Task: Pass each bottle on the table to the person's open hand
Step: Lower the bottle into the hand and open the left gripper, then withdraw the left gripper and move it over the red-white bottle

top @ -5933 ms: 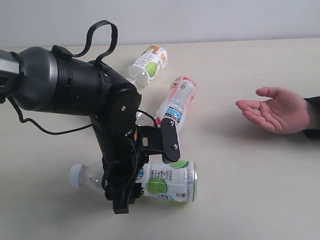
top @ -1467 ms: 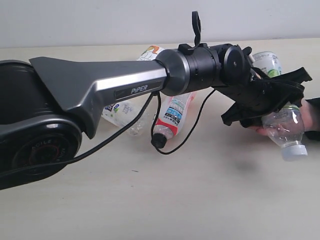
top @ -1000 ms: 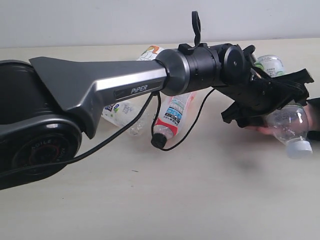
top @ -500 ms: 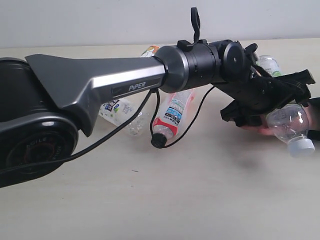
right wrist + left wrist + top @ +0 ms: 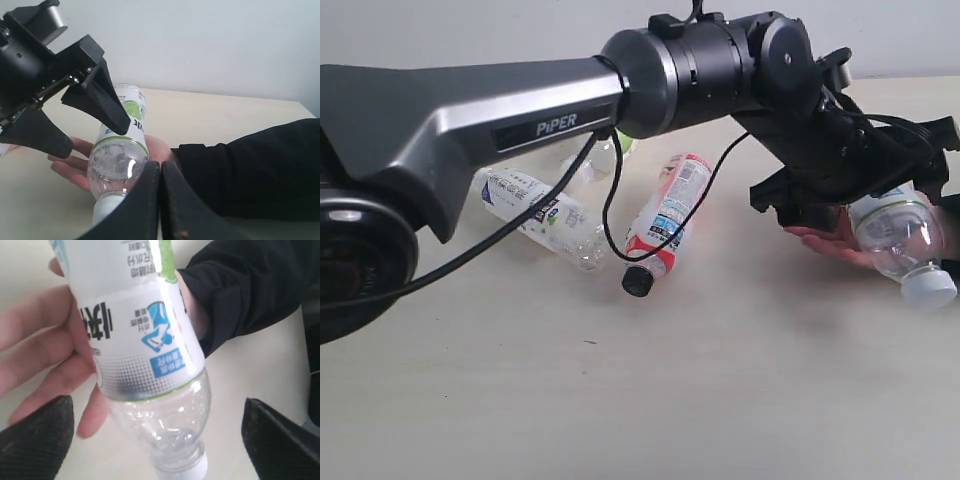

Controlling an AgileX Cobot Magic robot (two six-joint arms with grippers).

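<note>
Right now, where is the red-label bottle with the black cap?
In the exterior view, the red-label bottle lies on the table near the middle, between the blue-white-label bottle to the left and the person's hand to the right.

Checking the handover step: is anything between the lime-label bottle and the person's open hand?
Nothing visible stands between them. The lime-label bottle lies directly on the person's hand, with its cap end overhanging the hand. The left claw is open, with one finger on each side of the bottle, neither pressing on it.
</note>
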